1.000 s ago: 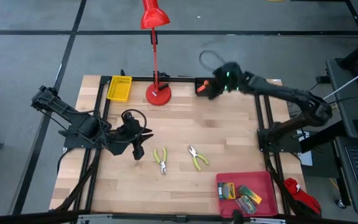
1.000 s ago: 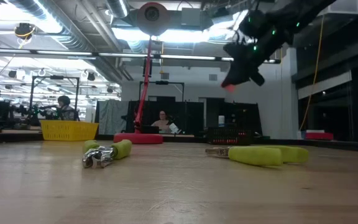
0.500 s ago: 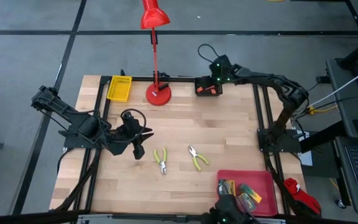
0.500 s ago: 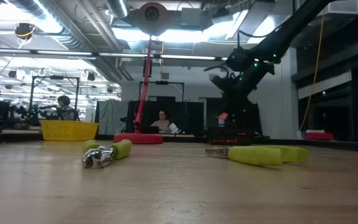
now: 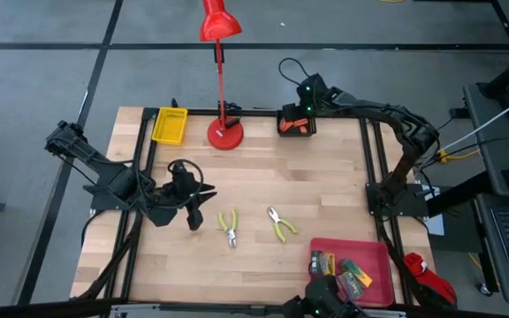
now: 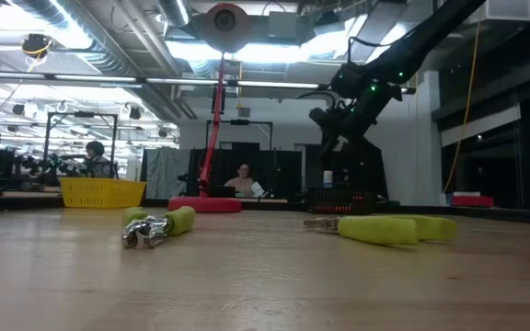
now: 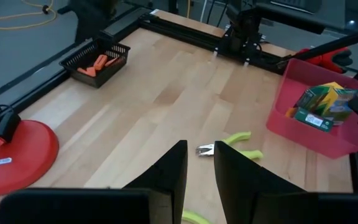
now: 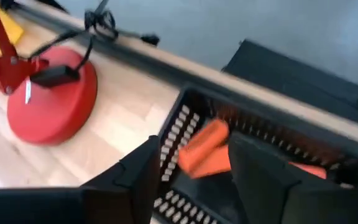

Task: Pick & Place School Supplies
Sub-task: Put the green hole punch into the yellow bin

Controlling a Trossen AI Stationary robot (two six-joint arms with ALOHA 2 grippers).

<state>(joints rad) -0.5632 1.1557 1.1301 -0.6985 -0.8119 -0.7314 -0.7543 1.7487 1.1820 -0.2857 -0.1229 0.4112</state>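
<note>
Two scissor-like tools with yellow-green handles [image 5: 230,226] [image 5: 280,223] lie flat on the wooden table near its middle. Printed packs [image 5: 347,274] lie in the red tray [image 5: 374,252] at the near right. Orange pieces [image 8: 204,149] lie in the black tray [image 5: 281,131] at the far edge. My right gripper [image 8: 194,140] hangs open just above that tray, its fingers either side of an orange piece without touching it. My left gripper [image 7: 199,149] stands left of the tools, a narrow gap between its fingers and nothing in it.
A red desk lamp stands on its round base [image 5: 225,135] at the far edge, left of the black tray. A yellow tray [image 5: 170,124] sits at the far left. Black frame rails run along the table's left, right and far sides. Bare wood lies between the tools and the lamp.
My right gripper has come down and toward the far edge, over the black tray. The orange piece that showed at its fingertips a second ago is no longer there in the low view.
</note>
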